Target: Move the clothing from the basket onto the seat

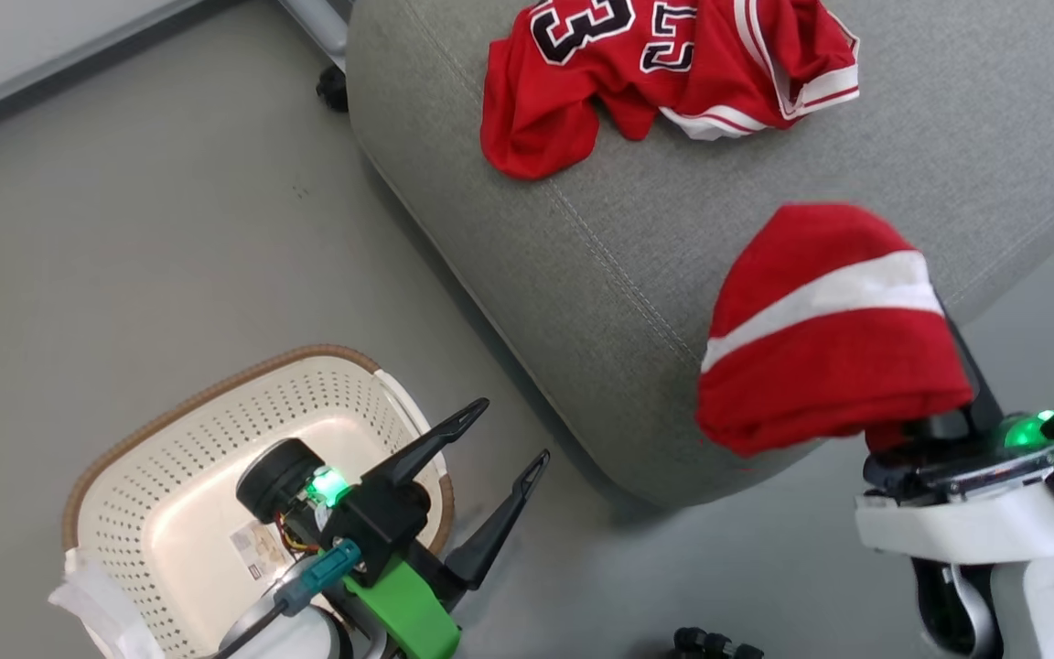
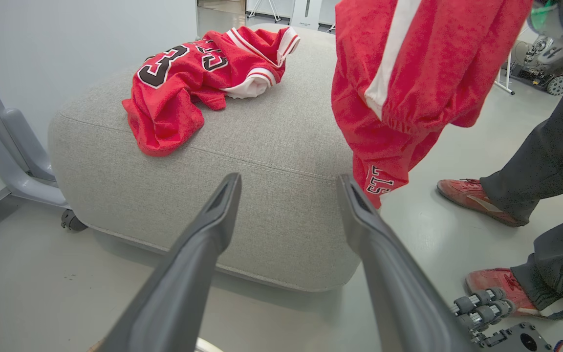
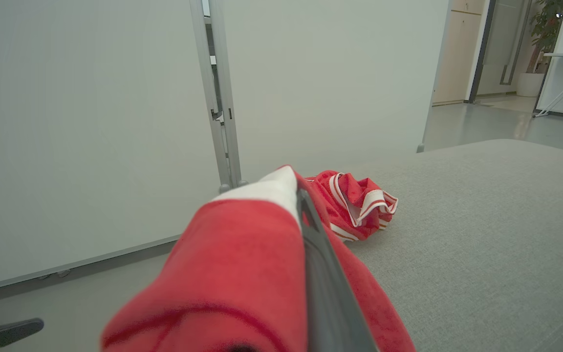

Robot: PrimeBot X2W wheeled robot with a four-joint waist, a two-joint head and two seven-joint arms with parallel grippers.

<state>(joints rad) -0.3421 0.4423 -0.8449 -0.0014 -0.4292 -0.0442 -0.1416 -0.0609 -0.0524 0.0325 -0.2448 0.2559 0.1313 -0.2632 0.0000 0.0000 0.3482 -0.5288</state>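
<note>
Nearest us, our left claw [image 1: 510, 428] hangs low over the cream basket [image 1: 124, 513], fingers spread wide and holding nothing. A label shows on the basket's bottom. The basket stands on the grey floor [image 1: 170, 229] just beside the seat [image 1: 582, 275]. On our right, the right claw [image 3: 305, 205] is clamped tight on the striped red piece [image 1: 833, 329], held above the seat's near corner with cloth draped over its fingers. Farther back, the number jersey [image 1: 664, 64] lies crumpled on the seat. Beyond it stands a pale wall panel [image 3: 91, 122], and a person's red shoes [image 2: 477, 200] rest on the floor by the seat.
</note>
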